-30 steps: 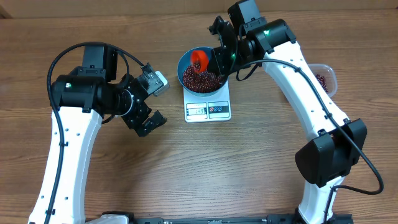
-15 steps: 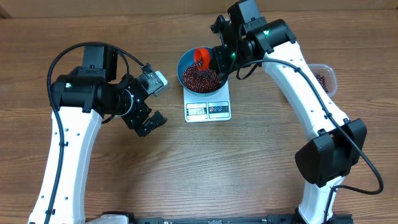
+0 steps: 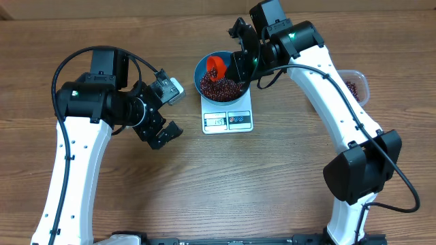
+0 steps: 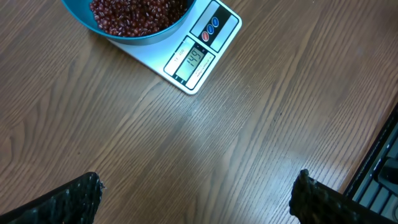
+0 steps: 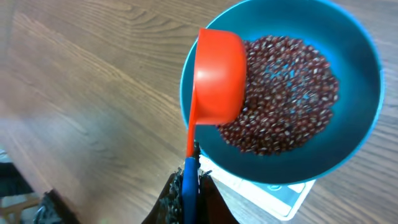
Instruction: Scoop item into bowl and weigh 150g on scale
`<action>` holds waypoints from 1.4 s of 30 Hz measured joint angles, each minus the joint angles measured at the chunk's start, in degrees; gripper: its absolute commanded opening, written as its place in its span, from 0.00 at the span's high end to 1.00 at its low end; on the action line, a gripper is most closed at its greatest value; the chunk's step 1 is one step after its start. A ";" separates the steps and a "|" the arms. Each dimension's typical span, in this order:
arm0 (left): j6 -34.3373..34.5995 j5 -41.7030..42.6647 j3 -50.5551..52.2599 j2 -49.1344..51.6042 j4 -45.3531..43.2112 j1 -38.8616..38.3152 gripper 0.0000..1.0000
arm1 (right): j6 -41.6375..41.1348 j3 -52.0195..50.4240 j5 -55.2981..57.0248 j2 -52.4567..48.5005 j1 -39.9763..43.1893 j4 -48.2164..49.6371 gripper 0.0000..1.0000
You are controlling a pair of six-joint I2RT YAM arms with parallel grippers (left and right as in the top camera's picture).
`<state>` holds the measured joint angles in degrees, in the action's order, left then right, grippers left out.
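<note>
Two states: left fingers (image 4: 68, 202) apart, right fingers (image 5: 171, 199) clamped on red scoop (image 5: 217, 78); scale (image 4: 200, 53) reads 149.

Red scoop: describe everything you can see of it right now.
The scoop is a small orange-red measuring scoop, plastic by its look, with a round cup and a thin straight handle whose end is blue. The cup is tipped over, its outside facing the right wrist camera. It hangs within the rim of the bowl, near one side, over the beans; contact with them cannot be told. The handle crosses the rim into the right gripper, shut on it.
</note>
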<state>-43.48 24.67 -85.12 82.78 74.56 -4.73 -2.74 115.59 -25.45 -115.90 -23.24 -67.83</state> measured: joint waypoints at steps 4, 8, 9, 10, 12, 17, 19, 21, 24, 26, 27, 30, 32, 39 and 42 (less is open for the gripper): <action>0.00 0.00 0.00 0.00 0.00 0.00 0.00 | -0.04 0.00 -0.79 0.00 0.00 -0.24 0.96; 0.00 0.00 0.00 0.00 0.00 0.00 0.00 | -0.09 0.00 -1.11 0.00 0.00 -0.46 0.96; 0.00 0.00 0.00 0.00 0.00 0.00 0.00 | -0.04 0.00 -1.09 0.00 0.00 -0.85 0.96; 0.00 -0.02 0.00 0.00 0.00 0.00 0.00 | 0.00 0.00 -0.92 0.00 0.00 -1.31 0.96; 0.00 0.00 0.00 0.00 0.00 0.00 0.00 | 0.26 0.00 0.76 0.00 0.00 -1.53 0.96; 0.00 0.00 0.00 0.00 0.00 0.00 0.00 | 1.40 0.02 6.43 0.00 0.02 -3.10 0.96; 0.00 -0.02 0.00 0.00 0.00 0.00 0.00 | 2.19 0.02 7.10 0.00 0.00 -3.26 0.96; 0.00 0.00 0.00 0.00 0.00 0.00 0.00 | 2.80 0.02 7.65 0.00 0.00 -2.47 0.96; 0.00 -0.02 0.00 0.00 0.00 0.00 0.00 | 3.19 0.02 6.51 0.00 0.00 -2.60 0.96; 0.00 0.00 0.00 0.00 0.02 0.00 0.00 | 3.41 0.02 5.29 0.00 0.00 -2.56 0.96; 0.00 0.00 0.00 0.00 0.00 0.00 0.00 | 3.45 0.02 4.68 0.00 0.00 -2.51 0.96; 0.00 0.00 0.00 0.00 0.00 0.00 0.00 | 3.63 0.02 2.47 0.00 0.00 -2.49 0.96; 0.00 0.00 0.00 0.00 0.00 0.00 0.00 | 3.78 0.02 0.59 0.00 0.00 -2.49 0.96; 0.00 -0.02 0.00 0.00 0.02 0.00 0.00 | 3.82 0.02 -7.85 0.00 1.22 -2.73 0.96; 0.00 -0.02 0.00 0.00 0.02 0.00 0.00 | 3.85 0.02 -10.56 0.02 3.67 -3.72 0.96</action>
<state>-43.48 24.64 -85.12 82.78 74.59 -4.73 1.10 115.61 -36.01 -115.87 -19.57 -71.55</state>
